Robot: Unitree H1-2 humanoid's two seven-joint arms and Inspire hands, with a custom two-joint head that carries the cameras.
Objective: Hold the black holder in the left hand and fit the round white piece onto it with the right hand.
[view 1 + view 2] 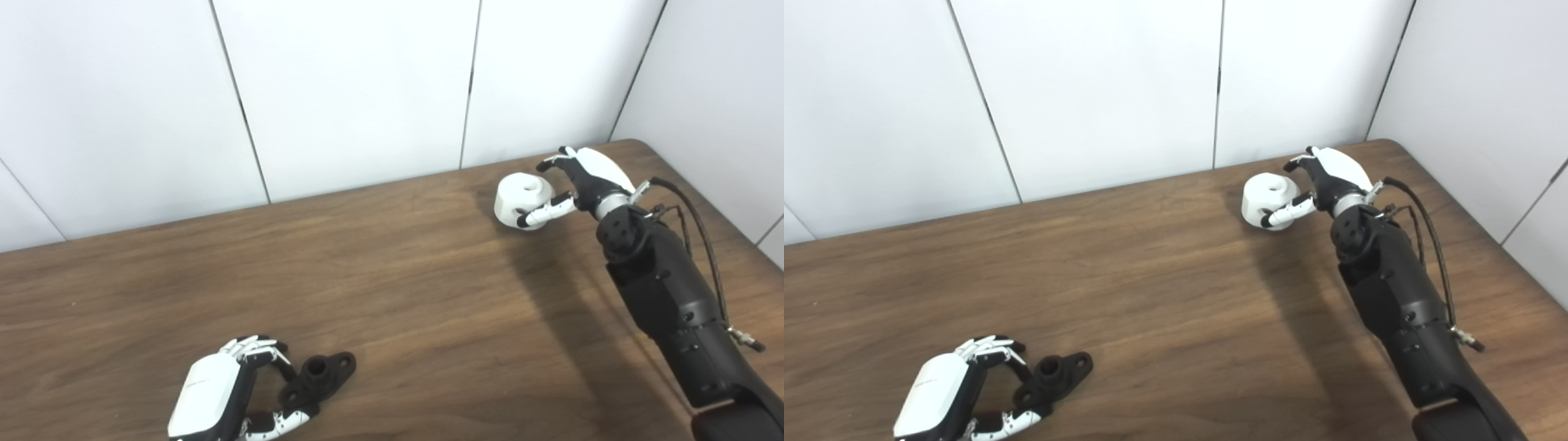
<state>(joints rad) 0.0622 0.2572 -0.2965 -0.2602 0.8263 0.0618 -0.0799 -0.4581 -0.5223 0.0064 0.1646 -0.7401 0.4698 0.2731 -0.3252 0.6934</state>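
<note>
The black holder [318,375] lies flat on the wooden table [392,294] near the front left; it has a raised round socket and a flange with holes. My left hand [236,392] is curled around its near end, fingers behind and thumb in front, both touching it. At the far right, the round white piece [520,197] sits on the table, a squat cylinder with a hollow top. My right hand [579,180] wraps it from the right, thumb along its front and fingers over the back.
White wall panels [343,92] rise right behind the table's far edge. The table's right edge and rounded far corner [637,144] lie close to the right arm. A cable [698,226] loops off the right forearm.
</note>
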